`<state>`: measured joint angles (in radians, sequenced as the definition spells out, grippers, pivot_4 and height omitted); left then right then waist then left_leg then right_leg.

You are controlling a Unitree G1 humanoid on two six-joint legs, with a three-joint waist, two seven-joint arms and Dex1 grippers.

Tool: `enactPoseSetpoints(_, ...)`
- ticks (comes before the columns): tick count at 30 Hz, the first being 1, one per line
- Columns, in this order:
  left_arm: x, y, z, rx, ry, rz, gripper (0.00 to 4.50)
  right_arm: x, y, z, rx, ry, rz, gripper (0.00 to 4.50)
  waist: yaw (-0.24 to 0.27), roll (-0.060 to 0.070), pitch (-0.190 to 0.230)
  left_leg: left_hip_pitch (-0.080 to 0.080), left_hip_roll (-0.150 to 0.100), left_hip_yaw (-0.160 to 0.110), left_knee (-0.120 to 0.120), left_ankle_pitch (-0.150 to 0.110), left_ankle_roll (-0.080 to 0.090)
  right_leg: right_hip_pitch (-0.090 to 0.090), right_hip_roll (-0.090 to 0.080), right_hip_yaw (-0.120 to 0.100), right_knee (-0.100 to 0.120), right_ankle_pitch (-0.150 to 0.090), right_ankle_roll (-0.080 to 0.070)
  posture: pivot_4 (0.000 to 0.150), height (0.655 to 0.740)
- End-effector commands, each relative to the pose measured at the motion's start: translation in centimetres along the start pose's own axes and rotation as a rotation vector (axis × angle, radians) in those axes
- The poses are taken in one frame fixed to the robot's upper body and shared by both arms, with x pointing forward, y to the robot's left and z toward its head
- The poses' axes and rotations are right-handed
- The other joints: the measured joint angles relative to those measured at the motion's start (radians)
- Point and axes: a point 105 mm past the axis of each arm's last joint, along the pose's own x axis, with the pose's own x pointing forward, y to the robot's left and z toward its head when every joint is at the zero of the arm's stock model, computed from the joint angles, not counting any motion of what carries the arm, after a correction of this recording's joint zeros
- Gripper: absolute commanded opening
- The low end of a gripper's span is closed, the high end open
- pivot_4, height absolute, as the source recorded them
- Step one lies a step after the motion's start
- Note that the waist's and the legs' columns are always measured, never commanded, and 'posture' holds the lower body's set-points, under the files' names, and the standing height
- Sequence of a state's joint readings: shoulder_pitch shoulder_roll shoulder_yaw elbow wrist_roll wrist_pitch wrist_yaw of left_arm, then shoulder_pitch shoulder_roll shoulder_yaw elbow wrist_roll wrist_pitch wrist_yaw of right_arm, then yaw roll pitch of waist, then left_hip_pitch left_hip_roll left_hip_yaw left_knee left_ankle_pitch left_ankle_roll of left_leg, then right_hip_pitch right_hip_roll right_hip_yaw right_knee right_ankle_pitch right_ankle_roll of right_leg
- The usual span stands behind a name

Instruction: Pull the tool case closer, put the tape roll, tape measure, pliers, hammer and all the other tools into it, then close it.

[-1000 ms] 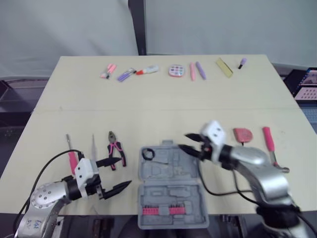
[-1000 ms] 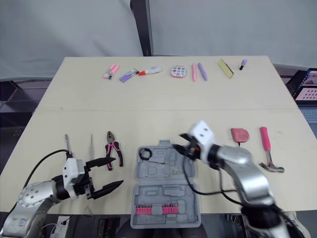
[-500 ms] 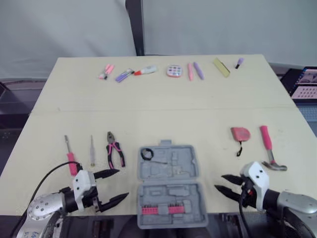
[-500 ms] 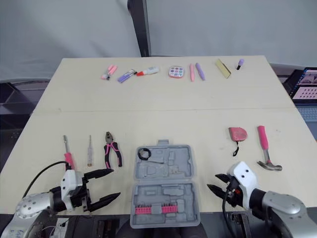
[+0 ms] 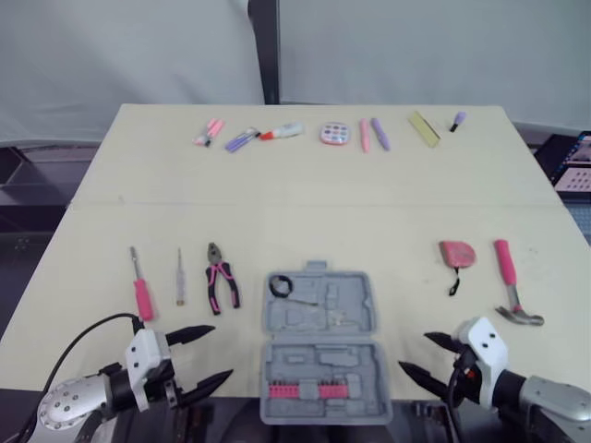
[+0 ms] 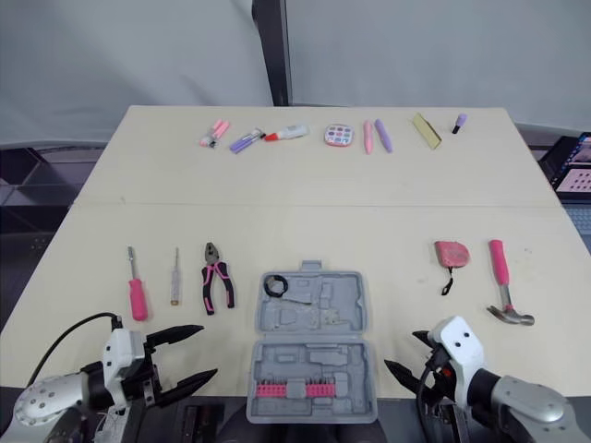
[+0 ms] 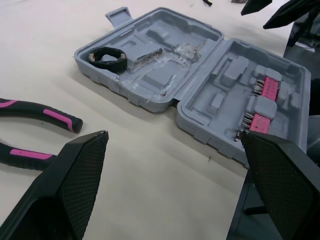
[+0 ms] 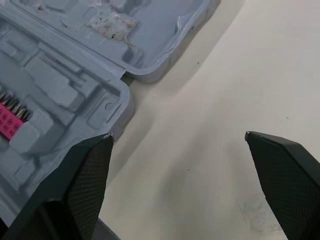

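Note:
The grey tool case [image 5: 319, 341] lies open at the table's front middle, with a black tape roll [image 5: 280, 286] in its far half and a row of pink bits [image 5: 300, 390] in the near half. Left of it are the pink-handled pliers [image 5: 222, 281] and two screwdrivers [image 5: 140, 288]. On the right lie the pink tape measure [image 5: 457, 254] and the hammer [image 5: 510, 281]. My left gripper [image 5: 220, 353] is open and empty at the front edge, left of the case. At the case's right, my right gripper [image 5: 416, 353] is also open and empty.
A row of small pink and purple items [image 5: 332, 133], markers and a yellow strip among them, lies along the table's far edge. Bare tabletop [image 5: 305, 217] spreads between that row and the tools.
My right gripper has pulled back from over the case's far right corner to the front edge right of the case. The left gripper has drawn back slightly toward the front edge.

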<state>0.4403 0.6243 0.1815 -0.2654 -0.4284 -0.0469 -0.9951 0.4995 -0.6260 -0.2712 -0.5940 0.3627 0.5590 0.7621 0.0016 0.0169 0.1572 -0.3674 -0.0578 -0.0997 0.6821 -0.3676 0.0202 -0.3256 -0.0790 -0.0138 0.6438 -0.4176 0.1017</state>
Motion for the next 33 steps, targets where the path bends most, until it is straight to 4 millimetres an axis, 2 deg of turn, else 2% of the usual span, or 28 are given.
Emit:
enactPoseSetpoints(1, 0.2, -0.4, 0.4, 0.034, -0.014, -0.038, 4.5, -0.1, 0.0, 0.4, -0.021, -0.026, -0.022, 4.45, 0.0, 0.0, 0.0, 0.0, 0.0, 0.0, 0.0, 0.0, 0.0, 0.0, 0.0, 0.0, 0.0, 0.0, 0.0, 0.15, 0.7134)
enactPoseSetpoints(13, 0.7, -0.1, 0.9, 0.044, -0.026, -0.051, 4.5, -0.2, -0.2, 0.4, -0.02, -0.032, -0.043, 4.45, -0.001, 0.0, 0.0, 0.0, 0.0, -0.001, 0.0, 0.0, 0.0, 0.0, 0.0, -0.001, 0.001, 0.0, 0.0, 0.15, 0.7134)
enactPoseSetpoints(15, 0.9, -0.1, 1.1, 0.05, -0.035, -0.052, 4.5, -0.3, -0.7, 0.6, -0.014, -0.039, -0.072, 4.45, -0.001, 0.0, 0.0, 0.0, 0.0, -0.001, 0.0, 0.0, 0.0, 0.0, 0.0, -0.001, 0.001, 0.0, 0.0, 0.15, 0.7134)
enactPoseSetpoints(18, 1.4, 0.1, 1.9, 0.062, -0.066, -0.047, 4.5, -0.5, -2.0, 1.0, 0.009, -0.055, -0.145, 4.45, -0.001, 0.0, 0.0, 0.0, 0.0, -0.001, 0.0, 0.0, 0.0, 0.0, 0.0, -0.001, 0.001, 0.0, 0.0, 0.15, 0.7134)
enactPoseSetpoints(26, 3.3, 0.0, 4.1, 0.093, -0.125, -0.098, 4.5, -0.6, -7.2, 2.1, 0.098, -0.097, -0.416, 4.45, -0.002, 0.0, 0.0, 0.001, 0.0, -0.001, 0.0, 0.0, 0.0, 0.0, 0.001, -0.001, 0.002, 0.0, 0.0, 0.15, 0.7134)
enactPoseSetpoints(30, 4.0, -0.1, 4.7, 0.117, -0.134, -0.136, 4.5, 0.2, -9.4, 2.2, 0.216, -0.09, -0.513, 4.45, -0.004, 0.001, 0.0, 0.001, 0.0, 0.0, 0.0, 0.0, 0.0, 0.0, 0.001, -0.001, 0.003, 0.0, 0.0, 0.15, 0.7134)
enactPoseSetpoints(33, 4.2, -0.1, 4.9, 0.125, -0.137, -0.15, 4.5, 1.0, -10.3, 2.3, 0.277, -0.077, -0.541, 4.45, -0.005, 0.001, -0.001, 0.001, 0.0, 0.0, 0.0, 0.0, 0.0, -0.001, 0.001, -0.001, 0.005, 0.0, 0.0, 0.15, 0.7134)
